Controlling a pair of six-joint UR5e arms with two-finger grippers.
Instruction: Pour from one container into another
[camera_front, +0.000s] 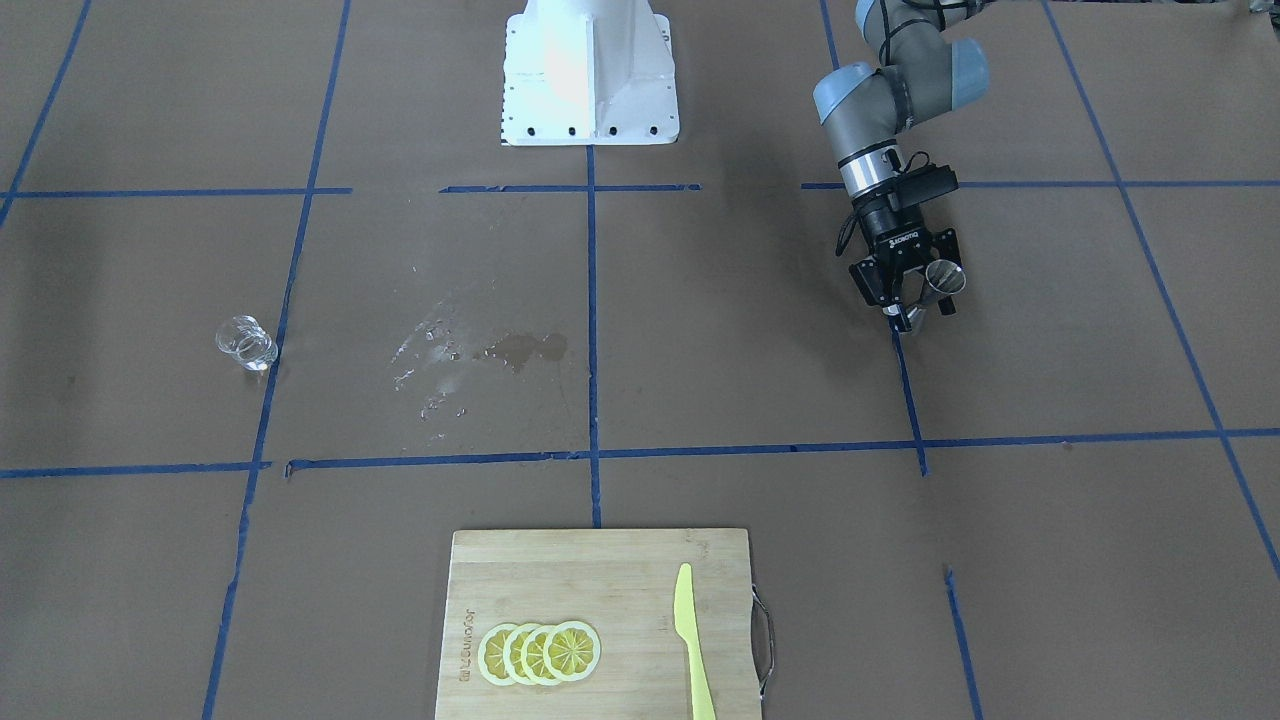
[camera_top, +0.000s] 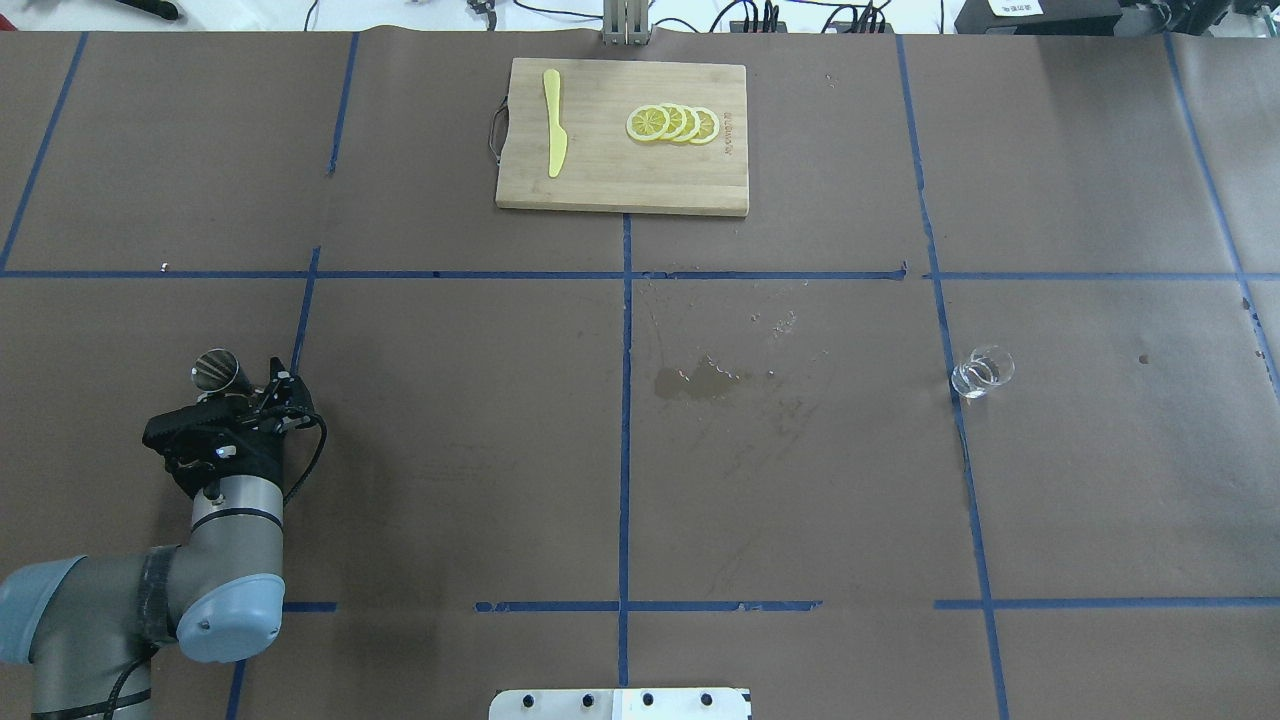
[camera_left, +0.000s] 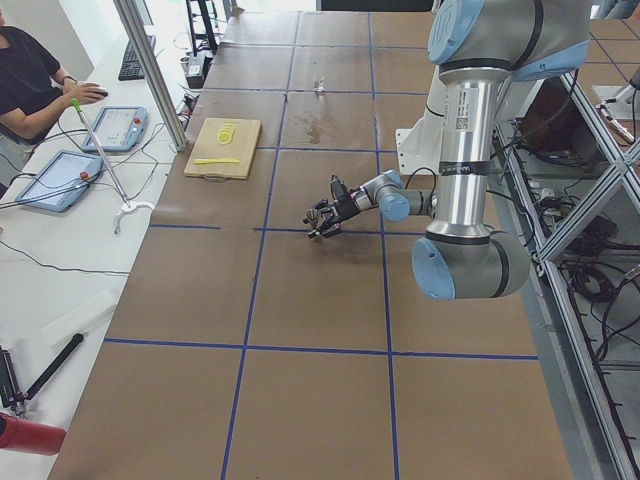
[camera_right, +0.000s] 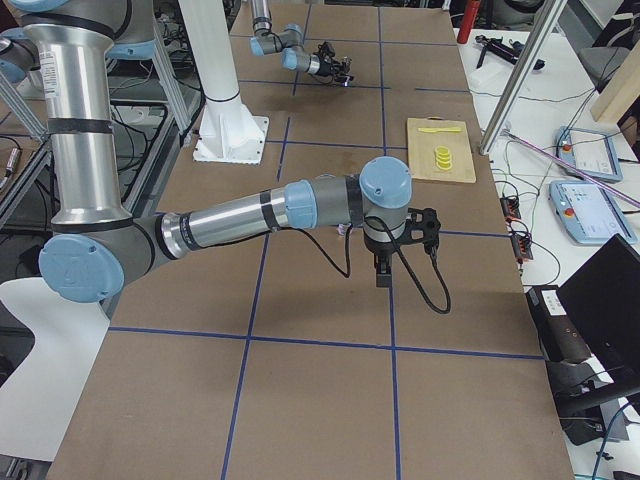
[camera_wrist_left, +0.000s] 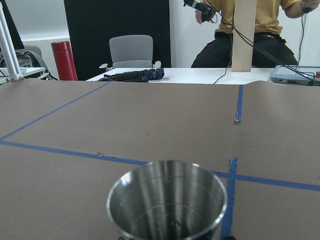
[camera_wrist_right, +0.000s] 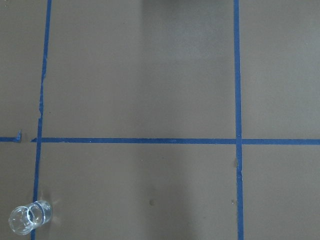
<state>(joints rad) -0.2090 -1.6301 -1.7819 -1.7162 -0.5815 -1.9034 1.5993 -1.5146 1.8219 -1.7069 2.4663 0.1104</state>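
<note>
1. The left gripper (camera_front: 915, 300) has its jaws closing around the lower part of the jigger (camera_front: 945, 277), well out on the robot's left of the wet stain (camera_front: 525, 348). The wrist view shows only the steel mouth, not the fingers. Make this pinch firm: the narrow waist looks likely to twist if the grip slackens.
2. The jigger's mouth seems to lean a little off upright. I would level it before anything is tipped in, because the mouth is a small target.
3. The right gripper (camera_right: 383, 272) hangs above the table, pointing down. Its jaws are spread.
4. The glass cup (camera_top: 982, 371) sits well out on the stain's other side, on a blue tape line. It appears to stand upright, ungripped.
5. My reading is that fetching the cup comes next. Come down with the jaws wide and straddle its wall. Close gently, since clear round glass can skid.
6. Bring the cup and jigger together near the stain, short of the cutting board (camera_top: 620, 185) beyond it.
</note>
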